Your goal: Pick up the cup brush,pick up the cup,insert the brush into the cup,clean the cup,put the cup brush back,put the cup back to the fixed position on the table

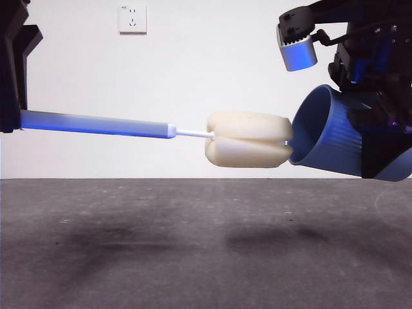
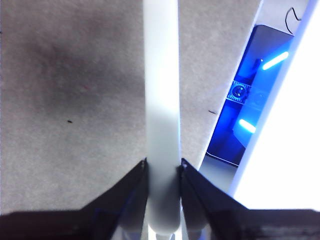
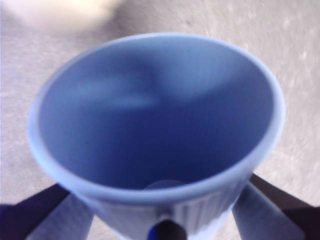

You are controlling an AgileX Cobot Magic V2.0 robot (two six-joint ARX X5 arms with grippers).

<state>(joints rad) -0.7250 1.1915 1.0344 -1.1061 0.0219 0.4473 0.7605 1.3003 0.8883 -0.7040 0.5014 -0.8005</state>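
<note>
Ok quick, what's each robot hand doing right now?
Left gripper: closed on the cup brush, holding it by its handle.
Right gripper: closed on the cup, holding it tipped toward the sponge.

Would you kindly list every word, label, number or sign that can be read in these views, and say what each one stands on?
No text can be read in any view.
Wall socket: a tiny dark mark at its top left corner, too small to read.
Cup brush, cup, table: no lettering visible.
Left gripper and right gripper: no labels visible.
</note>
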